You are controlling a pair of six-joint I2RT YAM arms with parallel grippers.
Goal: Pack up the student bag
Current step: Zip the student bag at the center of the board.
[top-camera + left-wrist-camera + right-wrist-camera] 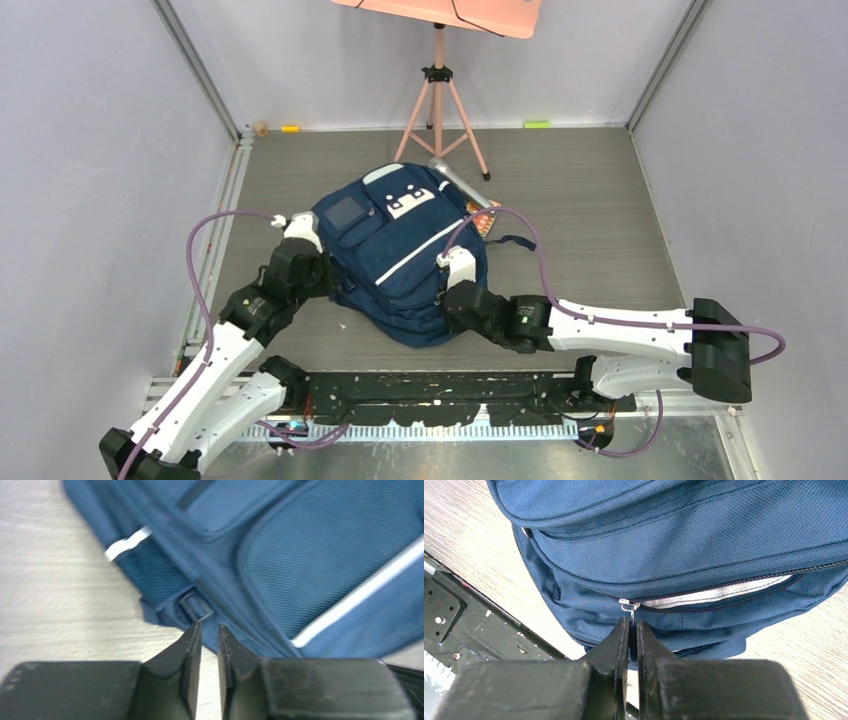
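The student bag (400,255), navy with thin white stripes, lies flat in the middle of the table. My right gripper (455,300) is at its near right edge. In the right wrist view the gripper (633,621) is shut on the dark zipper pull hanging from the metal slider (625,602). To the slider's right the zipper gapes and shows light grey lining (719,592). My left gripper (316,268) is at the bag's left side. In the left wrist view this gripper (209,626) stands narrowly open with nothing between its fingers, its tips just short of a dark strap buckle (195,605) on the bag (310,555).
A pink tripod (437,100) with a pink board (450,12) stands behind the bag. A silver cylinder (455,180) and a colourful flat thing (485,218) lie at the bag's far right. A black rail (440,385) runs along the near edge.
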